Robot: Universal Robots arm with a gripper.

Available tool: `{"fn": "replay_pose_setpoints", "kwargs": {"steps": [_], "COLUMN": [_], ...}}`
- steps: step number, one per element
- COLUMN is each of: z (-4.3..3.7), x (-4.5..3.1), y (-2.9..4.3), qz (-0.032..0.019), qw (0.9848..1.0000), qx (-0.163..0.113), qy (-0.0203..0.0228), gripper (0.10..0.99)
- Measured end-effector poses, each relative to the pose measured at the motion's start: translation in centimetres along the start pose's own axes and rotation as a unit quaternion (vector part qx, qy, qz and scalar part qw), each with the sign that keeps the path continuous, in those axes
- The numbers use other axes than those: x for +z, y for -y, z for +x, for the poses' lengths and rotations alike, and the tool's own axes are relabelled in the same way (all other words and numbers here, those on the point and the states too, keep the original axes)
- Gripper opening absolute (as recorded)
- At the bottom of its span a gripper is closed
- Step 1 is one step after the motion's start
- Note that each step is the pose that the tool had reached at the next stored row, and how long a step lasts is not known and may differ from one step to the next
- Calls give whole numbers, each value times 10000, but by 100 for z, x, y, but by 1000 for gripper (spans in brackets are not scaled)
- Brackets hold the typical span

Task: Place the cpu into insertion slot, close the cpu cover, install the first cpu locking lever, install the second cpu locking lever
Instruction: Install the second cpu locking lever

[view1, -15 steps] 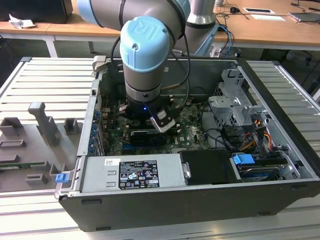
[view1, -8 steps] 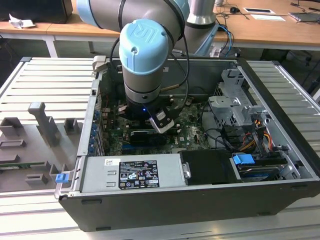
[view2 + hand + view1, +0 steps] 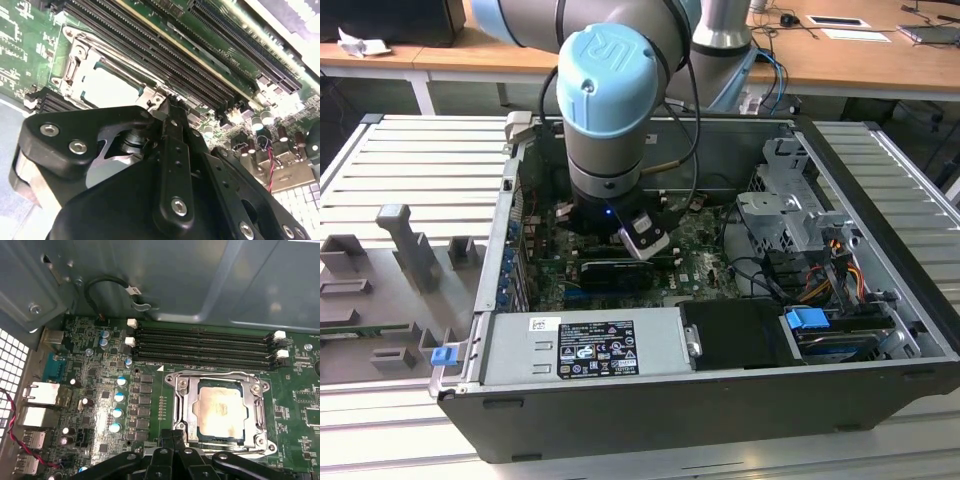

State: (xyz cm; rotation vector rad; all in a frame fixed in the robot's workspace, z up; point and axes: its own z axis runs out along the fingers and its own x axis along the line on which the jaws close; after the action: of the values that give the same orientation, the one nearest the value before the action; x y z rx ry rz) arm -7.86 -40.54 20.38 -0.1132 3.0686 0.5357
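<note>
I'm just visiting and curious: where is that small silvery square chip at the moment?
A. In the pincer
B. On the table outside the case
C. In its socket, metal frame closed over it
C: in the first wrist view the cpu sits in the insertion slot with the cpu cover down around it.

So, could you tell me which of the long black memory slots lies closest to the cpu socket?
The memory slot right beside the cpu cover; the other slots run parallel behind it, toward the case wall.

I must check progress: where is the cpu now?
In both wrist views the cpu lies in the insertion slot, framed by the cpu cover, beside the memory slots.
</note>
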Motion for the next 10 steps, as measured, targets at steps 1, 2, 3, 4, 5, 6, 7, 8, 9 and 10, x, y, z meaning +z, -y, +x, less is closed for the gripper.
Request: {"fn": "replay_pose_setpoints", "kwargs": {"steps": [1, 2, 3, 4, 5, 6, 7, 8, 9, 10], "z": [-1, -1, -2, -2, -2, -2, -3, -4, -4, -5], "x": [-5, -14, -20, -27, -31, -43, -60, -81, -92, -100], "y": [-2, -4, -6, -9, -11, -15, -21, -28, -32, -35], "qz": [4, 5, 6, 7, 7, 7, 9, 9, 9, 9], "qw": [10000, 10000, 10000, 10000, 10000, 10000, 10000, 10000, 10000, 10000], "qx": [-1, -2, -2, -2, -3, -3, -5, -5, -5, -6], "qy": [0, 2, 2, 2, 3, 5, 9, 10, 11, 11], "gripper": [106, 106, 106, 106, 106, 106, 106, 106, 106, 106]}}
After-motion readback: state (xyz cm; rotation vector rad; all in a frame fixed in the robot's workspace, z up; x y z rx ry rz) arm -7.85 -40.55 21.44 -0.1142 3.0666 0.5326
